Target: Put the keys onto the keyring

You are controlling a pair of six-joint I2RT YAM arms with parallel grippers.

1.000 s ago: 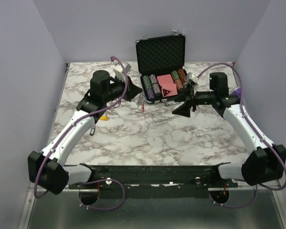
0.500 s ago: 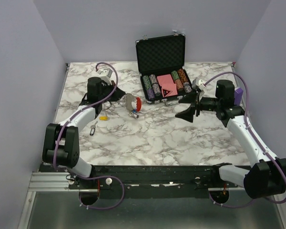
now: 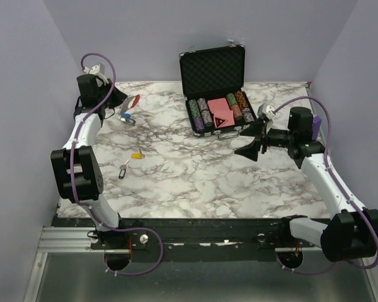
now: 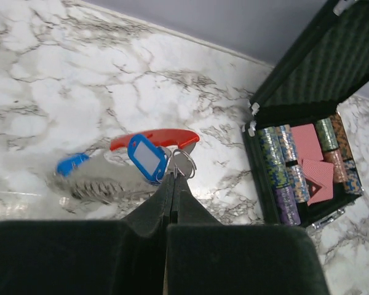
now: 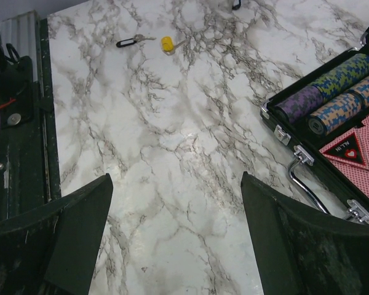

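Note:
My left gripper [image 4: 174, 174] is shut, its tips pinching a silver key [image 4: 183, 163] that hangs on the keyring [image 4: 155, 136], a red and silver-grey loop. A blue tag [image 4: 147, 158] and a second blue tag [image 4: 71, 165] hang there too. In the top view this gripper [image 3: 118, 106] holds the keyring [image 3: 133, 100] at the table's back left. A yellow-tagged key [image 3: 137, 155] and a dark-tagged key [image 3: 123, 170] lie loose on the marble; the right wrist view shows the yellow-tagged key [image 5: 166, 43] and the dark-tagged key [image 5: 128, 42] far ahead. My right gripper [image 3: 249, 142] is open and empty [image 5: 175, 178].
An open black case [image 3: 213, 75] of poker chips and cards stands at the back centre, just left of my right gripper, and it shows in the right wrist view [image 5: 332, 98] and the left wrist view [image 4: 307, 166]. Purple walls close in the table on three sides.
My left arm has swung from the table's middle to the back left corner, carrying the keyring and its keys. The right gripper has stayed nearly still and open.

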